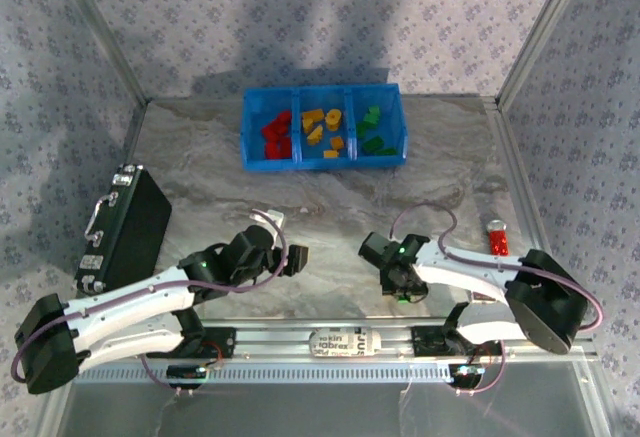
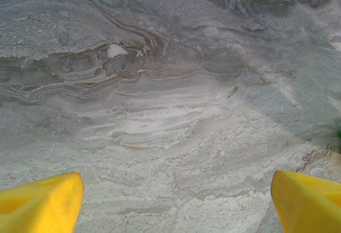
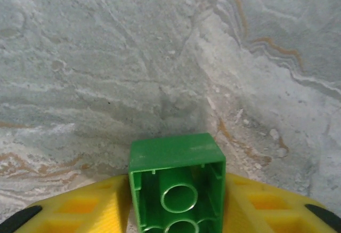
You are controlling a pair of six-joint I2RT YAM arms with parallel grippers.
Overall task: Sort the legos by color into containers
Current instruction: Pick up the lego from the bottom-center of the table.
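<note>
Sorting at a late stage. We see one green brick (image 3: 176,182) clamped, hollow underside up, in the right gripper (image 3: 176,211) over the table (image 3: 106,57), well apart from the blue bin (image 1: 255,163). The bin holds red bricks (image 1: 275,132), orange-yellow bricks (image 1: 322,127) and green bricks (image 1: 373,133) in separate compartments. The left gripper (image 2: 176,201) stands wide apart, empty. We judge this brick's delivery remains; a red piece (image 1: 497,238) we cannot identify.

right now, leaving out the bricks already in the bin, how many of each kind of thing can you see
bright blue plastic three-compartment bin: 1
black rectangular case with a handle: 1
small red object with a white end: 1
green plastic brick in the right gripper: 1
white printed cylinder: 1
total: 5
</note>
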